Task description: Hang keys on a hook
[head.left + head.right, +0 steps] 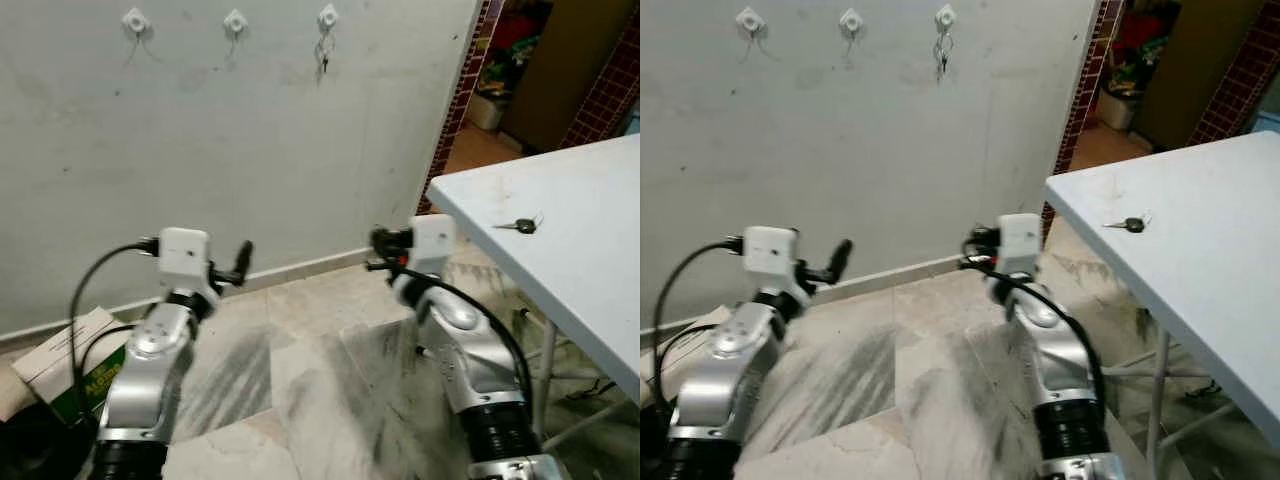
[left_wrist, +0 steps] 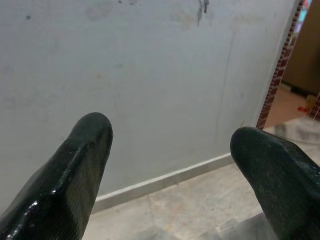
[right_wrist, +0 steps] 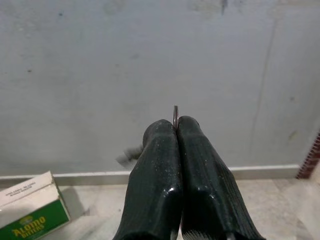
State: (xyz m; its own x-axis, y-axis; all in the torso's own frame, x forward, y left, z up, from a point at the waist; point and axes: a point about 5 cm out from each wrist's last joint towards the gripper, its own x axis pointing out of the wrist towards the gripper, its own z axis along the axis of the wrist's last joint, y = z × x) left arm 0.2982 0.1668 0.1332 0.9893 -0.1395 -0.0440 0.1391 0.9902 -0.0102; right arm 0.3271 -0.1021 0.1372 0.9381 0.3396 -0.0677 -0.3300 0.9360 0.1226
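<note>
Three white hooks are high on the grey wall: left hook (image 1: 135, 20), middle hook (image 1: 234, 21), right hook (image 1: 327, 16). A set of keys (image 1: 323, 52) hangs from the right hook. My right gripper (image 3: 175, 125) is shut, and the thin edge of a key ring (image 3: 175, 114) sticks up between its fingertips. In the eye views that right gripper (image 1: 378, 250) is held low, well below the hooks. My left gripper (image 2: 172, 140) stands open with nothing in it and faces the wall. Another key (image 1: 522, 226) lies on the white table (image 1: 590, 270).
The table's corner juts in on the right, close to my right arm. A green and white cardboard box (image 1: 70, 365) sits on the marble floor by the wall at the left. A brick-edged doorway (image 1: 465, 90) opens at the far right.
</note>
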